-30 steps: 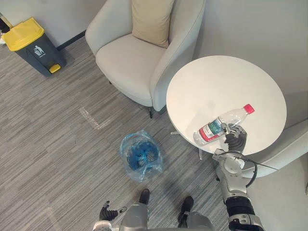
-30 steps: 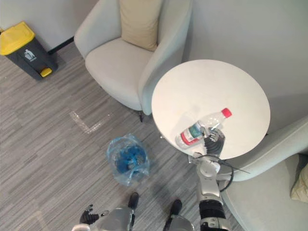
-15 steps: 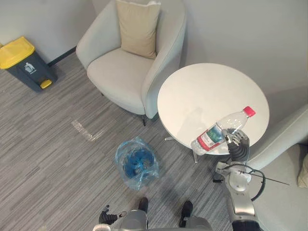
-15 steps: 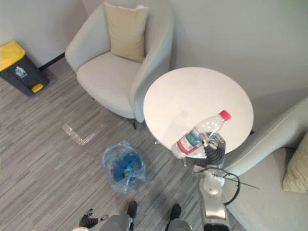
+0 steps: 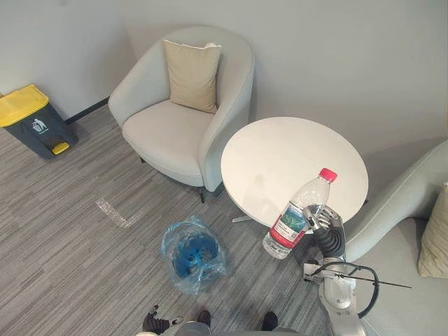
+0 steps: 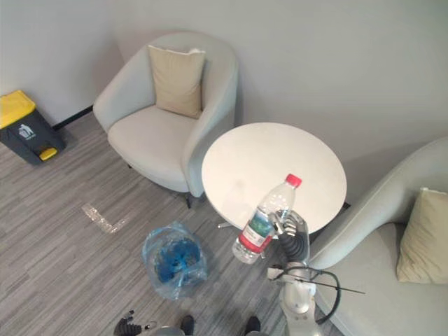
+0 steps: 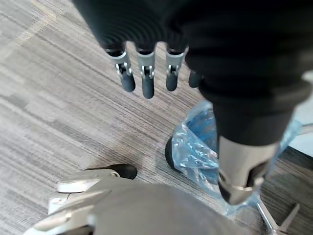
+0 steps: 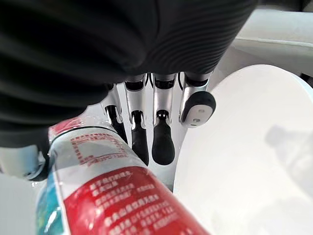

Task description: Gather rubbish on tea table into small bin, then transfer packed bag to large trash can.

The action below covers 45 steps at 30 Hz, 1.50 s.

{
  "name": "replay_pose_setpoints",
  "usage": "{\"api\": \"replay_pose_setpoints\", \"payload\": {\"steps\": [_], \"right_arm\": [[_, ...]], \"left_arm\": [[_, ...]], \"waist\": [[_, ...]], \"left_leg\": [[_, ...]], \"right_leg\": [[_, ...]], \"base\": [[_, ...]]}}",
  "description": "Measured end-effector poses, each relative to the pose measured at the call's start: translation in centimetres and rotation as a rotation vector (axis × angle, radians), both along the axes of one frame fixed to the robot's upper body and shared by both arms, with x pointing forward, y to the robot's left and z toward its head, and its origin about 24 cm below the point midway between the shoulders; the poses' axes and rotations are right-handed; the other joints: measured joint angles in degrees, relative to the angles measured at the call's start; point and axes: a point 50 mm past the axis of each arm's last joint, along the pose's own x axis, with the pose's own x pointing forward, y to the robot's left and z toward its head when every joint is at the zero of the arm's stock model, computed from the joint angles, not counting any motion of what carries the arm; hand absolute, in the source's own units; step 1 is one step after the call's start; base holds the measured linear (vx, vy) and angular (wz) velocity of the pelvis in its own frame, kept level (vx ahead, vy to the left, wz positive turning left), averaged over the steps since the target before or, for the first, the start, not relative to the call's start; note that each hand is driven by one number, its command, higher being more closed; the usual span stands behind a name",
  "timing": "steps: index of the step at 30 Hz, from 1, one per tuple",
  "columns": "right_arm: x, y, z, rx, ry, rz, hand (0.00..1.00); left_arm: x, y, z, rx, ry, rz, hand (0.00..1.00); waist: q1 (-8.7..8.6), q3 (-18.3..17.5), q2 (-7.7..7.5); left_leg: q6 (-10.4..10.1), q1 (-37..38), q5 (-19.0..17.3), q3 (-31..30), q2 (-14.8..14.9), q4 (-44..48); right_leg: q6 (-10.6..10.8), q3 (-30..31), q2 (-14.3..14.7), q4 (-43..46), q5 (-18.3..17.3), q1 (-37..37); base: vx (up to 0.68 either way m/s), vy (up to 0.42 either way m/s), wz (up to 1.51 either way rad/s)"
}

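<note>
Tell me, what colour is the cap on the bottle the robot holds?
Pink. The cap of the bottle in the right hand shows best in the left eye view.

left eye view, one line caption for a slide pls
The right hand holds a plastic water bottle at the round white tea table edge, blue-bagged small bin on the floor nearby.

Lower right: right hand (image 5: 325,234), fingers wrapped on clear bottle (image 5: 297,213). Bottle is tilted, pink cap up, base out past the edge of the round white table (image 5: 280,150). Lower centre, on floor: blue-bagged small bin (image 5: 190,253). Upper centre: grey armchair (image 5: 175,133). Far left: yellow-lidded trash can (image 5: 31,119). Bottom edge: left hand (image 5: 155,323).
</note>
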Motion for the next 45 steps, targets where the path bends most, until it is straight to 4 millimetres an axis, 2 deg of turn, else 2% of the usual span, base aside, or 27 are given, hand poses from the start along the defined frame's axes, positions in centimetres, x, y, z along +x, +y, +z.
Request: {"api": "replay_pose_setpoints", "payload": {"steps": [4,7,8,9,10,11,12,13,14,15,17,20,22,23,24,25,26,28,30,31,32,35,36,38,39,42,45], "right_arm": [[-0.1,0.8,0.6,-0.024,-0.022,0.031,1.0],[-0.1,1.2,1.4,-0.025,-0.064,0.043,1.0],[0.0,1.2,1.7,-0.029,-0.085,0.042,1.0],[0.3,1.1,1.9,-0.035,-0.095,0.04,1.0],[0.6,1.1,2.1,-0.04,-0.108,0.041,1.0],[1.0,1.1,2.6,-0.047,-0.133,0.045,1.0],[1.3,1.1,3.0,-0.051,-0.153,0.042,1.0],[1.8,0.7,3.5,-0.057,-0.184,0.021,1.0],[1.9,0.0,3.8,-0.07,-0.195,-0.007,1.0],[2.0,-0.7,3.9,-0.08,-0.198,-0.034,1.0],[1.9,-1.1,4.0,-0.081,-0.199,-0.058,1.0],[2.0,-0.5,3.9,-0.06,-0.199,-0.049,1.0],[2.1,0.3,3.6,-0.042,-0.185,-0.024,1.0],[2.1,0.7,3.4,-0.032,-0.176,-0.013,1.0],[2.1,1.1,3.0,-0.031,-0.157,0.006,1.0],[2.1,1.5,2.4,-0.037,-0.128,0.024,1.0],[1.9,1.7,2.0,-0.04,-0.11,0.037,1.0],[1.6,2.0,1.6,-0.048,-0.088,0.061,1.0],[1.5,1.9,1.5,-0.055,-0.08,0.066,1.0],[1.4,1.9,1.4,-0.055,-0.075,0.063,1.0],[1.3,1.8,1.4,-0.055,-0.071,0.06,1.0],[1.4,1.0,1.4,-0.102,-0.062,0.066,1.0],[1.4,0.9,1.4,-0.103,-0.061,0.066,1.0],[1.3,0.7,1.4,-0.099,-0.058,0.05,1.0],[1.2,0.3,1.4,-0.097,-0.058,0.033,1.0],[1.1,0.2,1.6,-0.103,-0.063,0.032,1.0],[1.1,0.4,1.9,-0.1,-0.08,0.043,1.0]], "left_arm": [[-0.1,0.0,0.0,0.004,0.007,-0.01,0.0],[0.2,0.3,0.1,0.013,-0.008,-0.013,0.0],[0.4,0.4,0.2,0.017,-0.016,-0.015,0.0],[0.5,0.4,0.2,0.018,-0.019,-0.019,0.0],[0.4,0.5,0.3,0.024,-0.019,-0.018,0.0],[0.4,0.5,0.3,0.032,-0.018,-0.018,0.0],[0.5,0.5,0.3,0.035,-0.018,-0.02,0.0],[0.9,0.5,0.3,0.04,-0.023,-0.026,0.0],[1.3,0.1,0.3,0.037,-0.029,-0.049,0.0],[1.5,-0.2,0.3,0.039,-0.031,-0.074,0.0],[1.8,0.0,0.4,0.051,-0.034,-0.101,0.0],[2.4,0.6,0.7,0.072,-0.054,-0.128,0.0],[2.4,0.8,0.8,0.077,-0.054,-0.128,0.0],[2.3,0.9,0.8,0.08,-0.051,-0.127,0.0],[2.0,1.0,0.7,0.08,-0.043,-0.12,0.0],[1.8,1.0,0.6,0.079,-0.036,-0.114,0.0],[1.6,1.1,0.6,0.078,-0.031,-0.108,0.0],[1.4,1.3,0.6,0.082,-0.023,-0.105,0.0],[1.2,1.4,0.4,0.085,-0.008,-0.104,0.0],[1.1,1.6,0.4,0.087,-0.003,-0.098,0.0],[1.0,1.9,0.4,0.095,0.0,-0.094,0.0],[1.0,0.0,0.0,0.047,0.003,-0.079,0.0],[1.0,-0.1,0.0,0.042,0.004,-0.079,0.0],[1.0,-0.2,0.0,0.041,0.004,-0.082,0.0],[1.1,-0.2,0.0,0.045,0.002,-0.093,0.0],[1.7,0.1,0.2,0.058,-0.016,-0.105,0.0],[1.9,0.0,0.3,0.059,-0.02,-0.113,0.0]], "waist": [[0.07,-0.4,0.08],[-0.59,0.98,-0.21],[-0.67,1.07,-0.28],[-1.01,1.1,-0.37],[-0.78,1.19,-0.64],[-1.12,1.06,-0.57],[-1.47,0.98,-0.98],[-2.21,1.04,-0.52],[-2.54,1.03,0.6],[-2.54,1.11,1.07],[-2.93,1.11,0.67],[-2.81,1.89,-1.43],[-2.78,2.95,-1.93],[-2.91,3.12,-2.11],[-3.23,3.2,-2.24],[-3.64,3.54,-1.7],[-3.99,3.52,-1.66],[-4.78,3.54,-1.71],[-5.47,3.54,-1.68],[-5.42,3.34,-2.23],[-5.44,2.69,-3.45],[-5.1,2.51,1.01],[-4.93,2.34,1.94],[-4.92,2.36,1.9],[-4.94,2.41,1.79],[-4.46,3.02,0.73],[-3.97,3.13,0.79]], "left_leg": [[0.0,-0.71,0.02,-0.87,-0.1,0.51],[0.0,-3.72,0.01,-2.81,-1.2,4.77],[0.77,-6.13,-0.03,-0.72,-1.39,6.52],[4.97,-6.74,-1.92,4.67,-0.37,5.95],[7.28,-6.77,-1.74,8.77,0.45,4.84],[8.71,-6.63,-1.18,13.12,1.39,2.75],[8.23,-6.57,-1.02,16.17,1.87,2.34],[7.87,-9.16,-1.67,21.16,3.58,6.36],[8.07,-10.03,-0.77,25.73,5.38,8.41],[4.45,-9.17,1.45,26.28,5.5,7.53],[0.26,-5.91,3.87,24.79,3.41,2.35],[1.59,-5.06,2.76,24.82,0.75,1.44],[2.43,-3.03,0.79,25.04,-0.92,1.72],[2.83,-2.3,0.08,24.99,-1.5,2.12],[3.26,-1.48,-0.78,24.62,-1.81,2.29],[3.71,-0.27,-1.53,23.85,-1.47,2.25],[3.87,-0.1,-1.84,22.99,-1.15,2.3],[3.97,0.3,-2.28,20.89,-0.51,2.0],[3.92,0.9,-2.73,19.41,-0.5,2.33],[3.13,0.73,-3.06,18.3,-1.43,4.1],[2.87,0.4,-4.21,17.59,-2.72,5.55],[1.5,-0.72,-6.9,15.13,-0.32,8.45],[1.3,-0.62,-7.37,14.93,0.43,8.27],[1.08,-0.48,-7.49,14.82,1.28,8.36],[0.32,-0.56,-8.21,14.69,1.96,10.06],[0.56,-2.72,-8.66,15.26,2.14,18.26],[0.65,-2.11,-8.74,15.17,1.85,18.52]], "right_leg": [[-0.01,-0.59,-0.1,0.27,-0.26,-0.04],[0.03,-3.62,-1.55,5.31,-3.71,-1.09],[-0.06,-4.9,-2.17,7.58,-6.0,-2.34],[-0.66,-6.52,-2.66,8.87,-6.35,-3.13],[-0.85,-7.54,-3.23,9.18,-6.4,-3.37],[-1.05,-9.14,-3.89,8.91,-6.19,-3.48],[-0.95,-10.62,-5.18,8.79,-5.36,-4.07],[-0.53,-13.32,-6.15,8.93,-5.1,-4.12],[-0.39,-15.1,-6.17,9.23,-5.18,-3.39],[-0.06,-15.57,-6.04,9.19,-5.23,-2.15],[0.69,-14.83,-7.13,9.01,-4.73,-0.64],[1.74,-12.65,-10.57,13.32,-5.77,-2.29],[1.17,-8.49,-14.26,22.47,-6.36,-5.06],[0.21,-6.62,-15.44,26.3,-6.18,-6.25],[-3.07,-3.84,-16.15,31.96,-4.97,-8.63],[-4.75,0.16,-15.1,36.53,-5.89,-11.46],[-3.45,2.71,-12.9,38.04,-8.31,-12.68],[-1.65,7.43,-6.15,37.16,-12.88,-15.3],[-1.3,9.97,-0.58,31.27,-13.18,-16.88],[-2.4,10.79,0.8,24.6,-9.49,-15.96],[-3.17,10.89,0.6,20.74,-5.52,-15.85],[-3.27,8.32,2.09,16.74,-5.71,-12.44],[-3.39,7.5,2.76,15.65,-5.62,-11.67],[-3.42,6.16,3.36,13.96,-5.6,-9.69],[-3.42,5.55,3.86,12.57,-5.6,-7.96],[-3.75,5.26,3.63,9.04,-5.01,-3.82],[-3.58,6.12,3.54,7.86,-4.78,-2.7]], "base": [[-0.02,0.002,0.1],[-0.06,0.006,0.66],[-0.1,0.014,0.91],[-0.1,0.006,0.85],[-0.06,-0.018,0.76],[-0.02,-0.002,0.65],[0.02,0.084,0.86],[0.04,0.14,0.95],[0.05,0.137,0.95],[0.06,0.1,0.67],[0.09,0.151,0.44],[0.06,0.189,0.09],[0.04,0.201,-0.09],[0.0,0.182,0.0],[0.08,0.171,0.09],[0.1,0.106,0.17],[0.14,0.078,0.32],[0.13,0.011,0.49],[0.23,-0.022,0.6],[0.23,-0.041,0.69],[0.27,-0.065,0.55],[0.28,-0.034,0.34],[0.25,-0.03,0.25],[0.18,-0.069,0.31],[0.19,-0.058,0.38],[0.09,-0.004,0.19],[0.05,0.041,-0.08]]}}
